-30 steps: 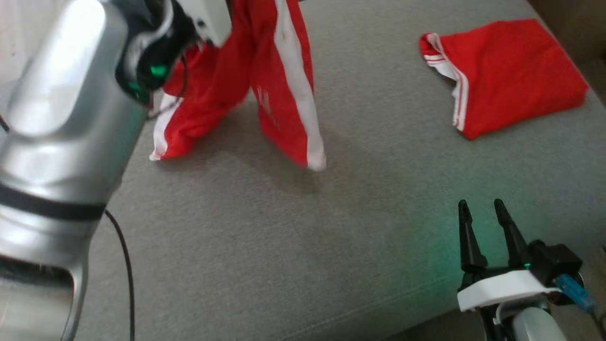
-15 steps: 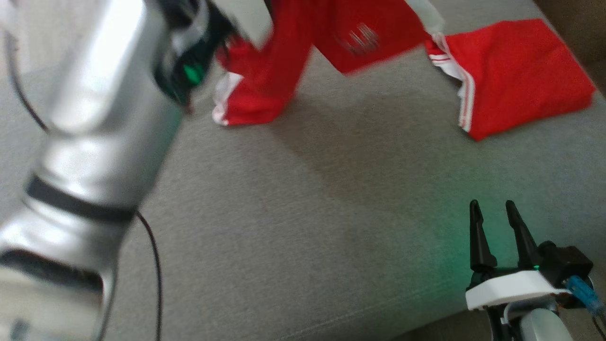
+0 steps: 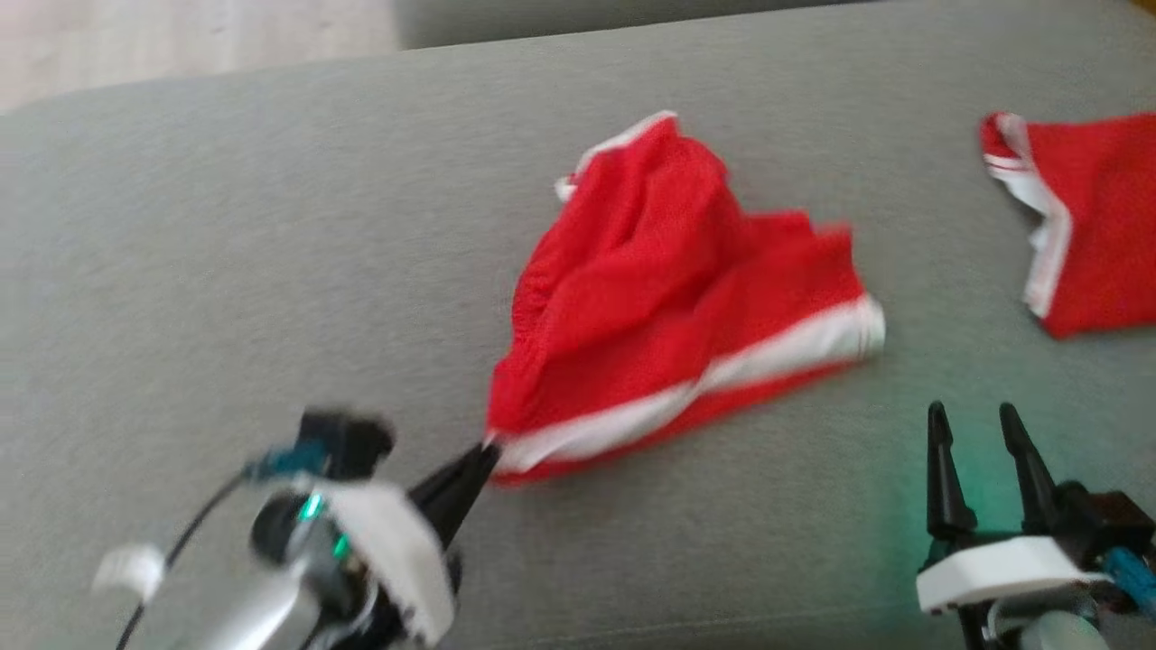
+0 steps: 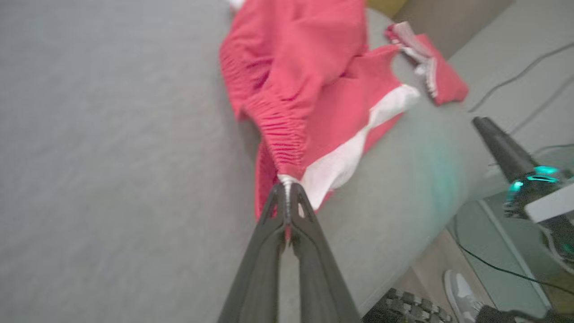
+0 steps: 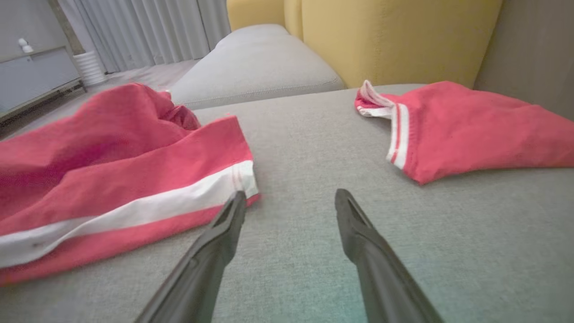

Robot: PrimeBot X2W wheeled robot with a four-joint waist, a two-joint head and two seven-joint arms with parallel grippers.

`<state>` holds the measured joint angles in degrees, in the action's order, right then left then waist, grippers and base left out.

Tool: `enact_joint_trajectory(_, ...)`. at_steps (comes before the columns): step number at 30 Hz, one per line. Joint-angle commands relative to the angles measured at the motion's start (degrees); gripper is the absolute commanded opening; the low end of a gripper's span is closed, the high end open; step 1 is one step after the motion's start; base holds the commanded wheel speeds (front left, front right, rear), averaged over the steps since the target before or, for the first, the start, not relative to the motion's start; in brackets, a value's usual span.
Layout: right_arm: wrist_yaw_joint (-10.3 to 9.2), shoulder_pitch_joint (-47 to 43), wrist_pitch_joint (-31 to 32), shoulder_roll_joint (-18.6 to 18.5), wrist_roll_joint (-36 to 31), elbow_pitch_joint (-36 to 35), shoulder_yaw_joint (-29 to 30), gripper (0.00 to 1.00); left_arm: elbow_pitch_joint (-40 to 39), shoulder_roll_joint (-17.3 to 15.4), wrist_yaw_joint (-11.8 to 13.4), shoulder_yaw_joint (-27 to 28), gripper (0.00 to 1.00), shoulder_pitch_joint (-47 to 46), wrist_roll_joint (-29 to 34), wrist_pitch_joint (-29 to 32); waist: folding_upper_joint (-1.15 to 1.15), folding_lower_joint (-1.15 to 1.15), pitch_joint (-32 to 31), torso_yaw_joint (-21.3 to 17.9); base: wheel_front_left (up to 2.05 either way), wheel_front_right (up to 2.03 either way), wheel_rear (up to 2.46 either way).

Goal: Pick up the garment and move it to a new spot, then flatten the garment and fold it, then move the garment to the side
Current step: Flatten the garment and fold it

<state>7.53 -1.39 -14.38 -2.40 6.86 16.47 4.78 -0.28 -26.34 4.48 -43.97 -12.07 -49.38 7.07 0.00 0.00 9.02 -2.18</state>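
Note:
The garment point(image 3: 668, 298), red shorts with a white side stripe, lies rumpled in the middle of the grey cushion point(image 3: 271, 271). My left gripper point(image 3: 483, 451) is shut on the garment's near corner by the elastic waistband point(image 4: 284, 139); its tips point(image 4: 287, 188) pinch the fabric edge. At the lower right my right gripper point(image 3: 975, 424) stands open above the cushion, apart from the cloth. In the right wrist view the garment point(image 5: 112, 179) lies to the left, its white stripe near the left one of the right gripper's point(image 5: 289, 199) fingers.
A second red garment point(image 3: 1084, 217) with white trim lies folded at the far right point(image 5: 466, 125). Yellow cushions point(image 5: 381, 36) rise behind it. A person's shoe point(image 4: 462, 291) and cables show on the floor past the cushion's near edge.
The left arm has swung down from high at the upper left to the lower left, and the garment that hung from it now lies on the cushion. The head view has shifted too.

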Motion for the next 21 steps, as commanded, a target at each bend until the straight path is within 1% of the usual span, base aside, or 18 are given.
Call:
enact_joint_trajectory(1,-0.04,0.29,-0.62,-0.48,-0.73,-1.93,-0.74,1.00,-1.84,-1.75,0.89,2.58,0.00,-0.96,0.29,-1.96,0.00,0.00,0.18,3.92,0.00,0.00,0.00)
enact_joint_trajectory(2,-0.04,0.29,-0.62,-0.48,-0.73,-1.93,-0.74,1.00,-1.84,-1.75,0.89,2.58,0.00,-0.96,0.29,-1.96,0.00,0.00,0.18,3.92,0.00,0.00,0.00)
enact_joint_trajectory(4,-0.04,0.22,-0.62,-0.48,-1.42,-2.05,-0.69,1.00,-0.21,-1.44,1.34,3.03,0.00,1.81,-0.37,-4.29,0.00,0.00,0.17,5.68,0.00,0.00,0.00)
enact_joint_trajectory(6,-0.04,0.16,-0.62,-0.48,-2.08,-2.14,-0.66,1.00,2.49,-0.52,0.97,3.25,0.00,3.26,-0.78,-6.63,0.00,0.00,0.09,7.31,0.00,0.00,0.00)
enact_joint_trajectory(10,-0.04,-0.10,-0.62,-0.48,-3.26,-2.09,-0.65,1.00,8.90,2.07,-0.23,3.10,0.00,4.49,-0.62,-11.30,0.00,0.00,-0.62,9.28,0.00,0.00,0.00)
enact_joint_trajectory(14,-0.04,-0.45,-0.62,-0.48,-3.94,-2.13,-0.64,1.00,14.61,3.85,-0.96,2.23,0.00,4.59,2.16,-16.89,0.00,0.00,-1.43,9.88,0.00,0.00,0.00)
enact_joint_trajectory(15,-0.04,-0.52,-0.62,-0.48,-4.11,-2.18,-0.65,1.00,15.65,4.58,-1.03,2.39,0.07,4.70,2.32,-18.13,0.00,0.00,-1.66,9.91,0.00,0.00,0.00)
enact_joint_trajectory(16,-0.04,-0.63,-0.62,-0.48,-4.26,-2.24,-0.64,1.00,16.32,5.14,-1.21,2.54,0.30,4.73,2.79,-19.28,0.00,0.00,-1.92,9.90,0.00,0.00,0.00)
enact_joint_trajectory(17,-0.04,-0.77,-0.62,-0.48,-4.37,-2.37,-0.56,1.00,16.64,5.68,-1.10,3.09,0.58,4.70,3.54,-20.42,0.00,0.00,-2.17,9.89,0.00,0.00,0.00)
enact_joint_trajectory(18,-0.04,-0.96,-0.62,-0.48,-4.41,-2.50,-0.44,1.00,16.86,6.29,-0.82,3.94,1.00,4.89,4.16,-21.18,0.00,0.00,-2.57,9.86,0.00,0.00,0.00)
enact_joint_trajectory(21,-0.04,-1.79,-0.62,-0.48,-4.51,-3.07,-0.04,1.00,15.73,7.78,0.31,7.39,1.00,5.70,7.52,-21.98,0.00,0.00,-3.55,9.71,0.00,0.00,0.00)
